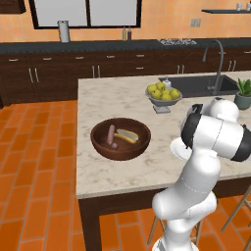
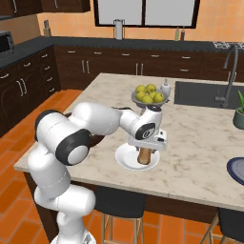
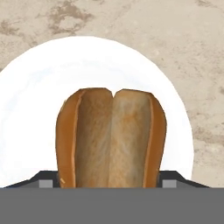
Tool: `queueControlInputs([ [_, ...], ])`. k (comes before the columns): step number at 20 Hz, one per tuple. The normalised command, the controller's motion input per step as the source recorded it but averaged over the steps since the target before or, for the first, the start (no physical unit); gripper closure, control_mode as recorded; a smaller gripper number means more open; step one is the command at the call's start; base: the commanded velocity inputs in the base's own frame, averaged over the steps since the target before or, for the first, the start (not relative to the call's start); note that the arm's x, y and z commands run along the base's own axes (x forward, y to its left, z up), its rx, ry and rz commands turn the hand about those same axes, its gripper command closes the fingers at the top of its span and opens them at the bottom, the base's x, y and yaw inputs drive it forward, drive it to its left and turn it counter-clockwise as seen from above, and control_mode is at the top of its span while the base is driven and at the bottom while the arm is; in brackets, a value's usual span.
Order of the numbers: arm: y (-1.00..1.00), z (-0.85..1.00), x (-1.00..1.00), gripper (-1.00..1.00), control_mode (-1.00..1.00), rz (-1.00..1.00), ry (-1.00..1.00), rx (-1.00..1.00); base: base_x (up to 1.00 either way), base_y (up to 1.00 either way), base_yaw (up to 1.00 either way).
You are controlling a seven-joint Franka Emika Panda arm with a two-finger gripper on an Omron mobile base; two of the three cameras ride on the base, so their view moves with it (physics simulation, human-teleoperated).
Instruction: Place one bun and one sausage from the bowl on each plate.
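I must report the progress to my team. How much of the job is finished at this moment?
Nothing looks finished yet. In hand: the gripper holds one bun upright over the white plate; whether it touches the plate, I cannot tell. Left: a sausage and the other bun still lie in the wooden bowl, and the dark blue plate at the counter's right edge looks bare where visible.

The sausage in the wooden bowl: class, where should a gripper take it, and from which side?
Grip the sausage across its slim middle, coming straight down from above. It lies flat in the bowl, right up against the bun's end, so room for a finger is tight on that side.
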Motion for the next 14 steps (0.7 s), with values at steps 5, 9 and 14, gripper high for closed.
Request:
queueControlInputs([
  [5, 0.0, 0.0, 0.0, -1.0, -1.0, 0.0, 0.0, 0.0, 0.0, 0.0, 0.0],
  [9, 0.0, 0.01, 0.0, -1.0, -1.0, 0.0, 0.0, 0.0, 0.0, 0.0, 0.0],
  [14, 0.37, 0.58, -0.2, -1.0, -1.0, 0.0, 0.0, 0.0, 0.0, 0.0, 0.0],
])
